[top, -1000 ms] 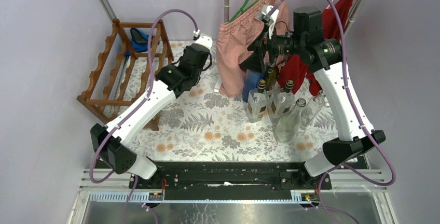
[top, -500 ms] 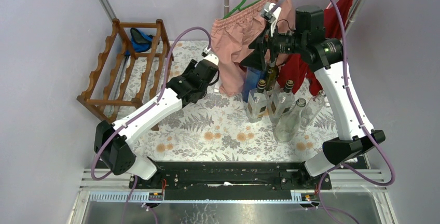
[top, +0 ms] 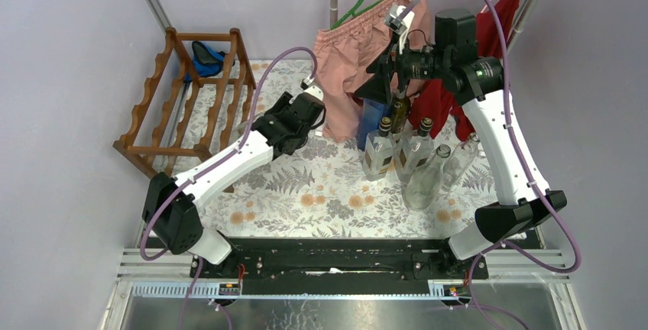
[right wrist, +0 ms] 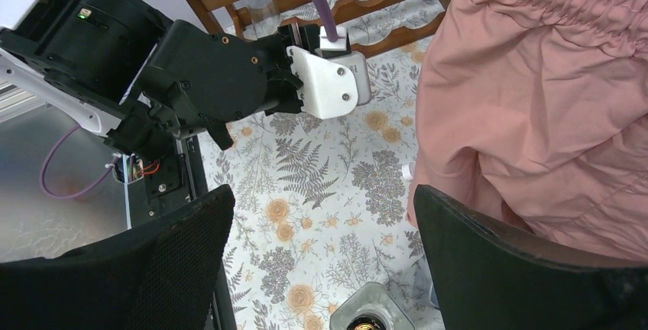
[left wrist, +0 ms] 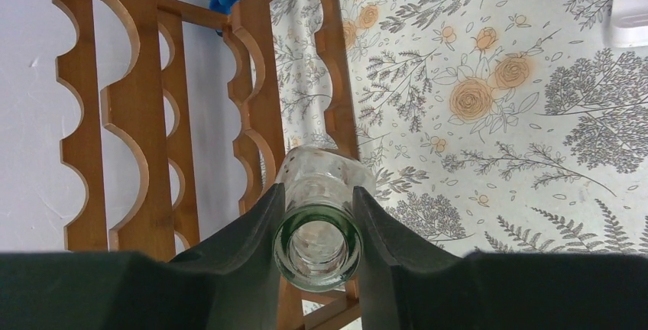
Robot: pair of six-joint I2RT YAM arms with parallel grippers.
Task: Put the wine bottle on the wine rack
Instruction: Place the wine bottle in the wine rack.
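Left gripper (left wrist: 317, 202) jaws clamped on clear wine bottle (left wrist: 321, 181) neck, wine rack (left wrist: 130, 116) just beyond. Right gripper (right wrist: 321, 204) jaws wide apart above bottle cluster (top: 413, 153), pink shorts (right wrist: 535, 116) alongside.

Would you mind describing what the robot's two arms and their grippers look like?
Both the left arm and right arm have white shells on the links, black joint housings and a purple cable looping alongside. The left gripper and right gripper are broad and matte black. A green light shows on a left-arm joint.
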